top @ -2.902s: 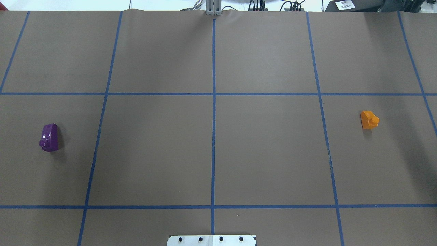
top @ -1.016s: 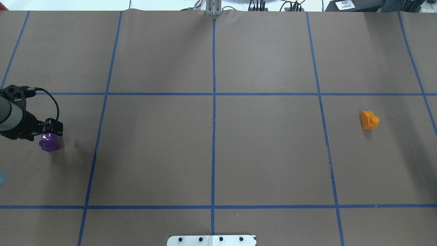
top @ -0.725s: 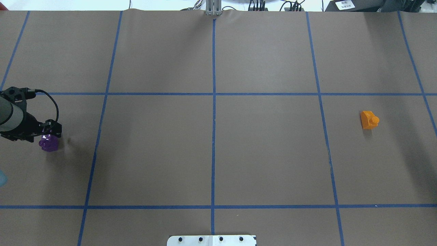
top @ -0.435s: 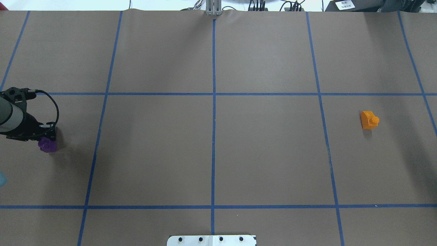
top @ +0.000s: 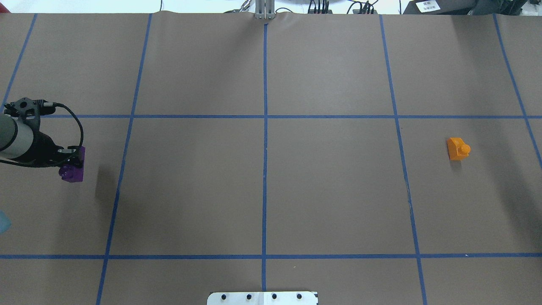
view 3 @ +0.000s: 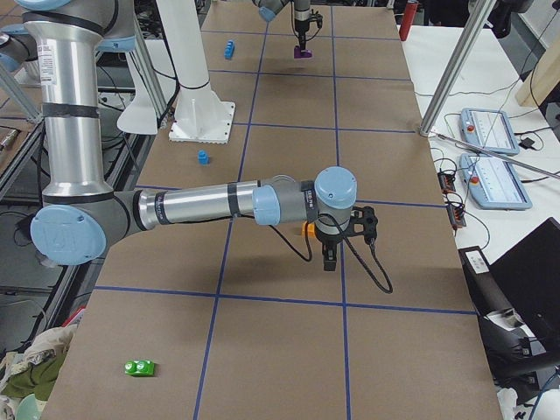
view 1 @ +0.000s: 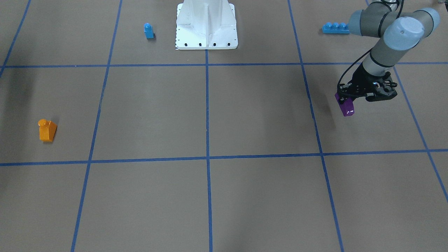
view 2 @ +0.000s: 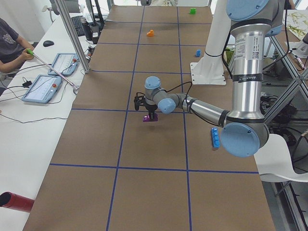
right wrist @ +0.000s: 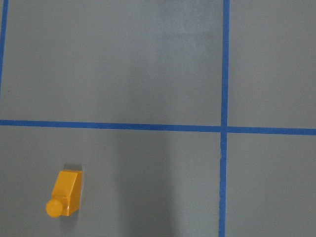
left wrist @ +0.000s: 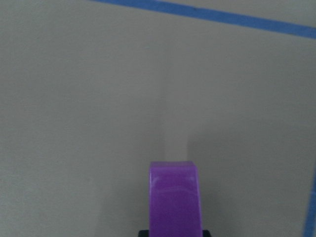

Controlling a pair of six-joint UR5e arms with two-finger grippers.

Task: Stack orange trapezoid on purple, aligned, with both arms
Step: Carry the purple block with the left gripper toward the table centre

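Note:
My left gripper (top: 75, 157) is shut on the purple block (top: 72, 172) and holds it a little above the table at the far left. The gripper (view 1: 345, 97) and the block (view 1: 347, 107) also show in the front view. The block fills the bottom of the left wrist view (left wrist: 175, 197). The orange trapezoid (top: 457, 148) stands alone on the table at the right and shows in the right wrist view (right wrist: 65, 198). My right gripper (view 3: 330, 262) shows in the exterior right view, hanging close by the orange trapezoid (view 3: 307, 229). I cannot tell whether it is open or shut.
A small blue block (view 1: 148, 30) and a long blue brick (view 1: 335, 28) lie near the white base mount (view 1: 206, 26). A green block (view 3: 140, 367) lies near the table's end on my right. Blue tape lines grid the brown table.
My left arm came in from the left, came down over the purple block and shut on it. It has lifted the block and carried it slightly right. The orange trapezoid has not moved.

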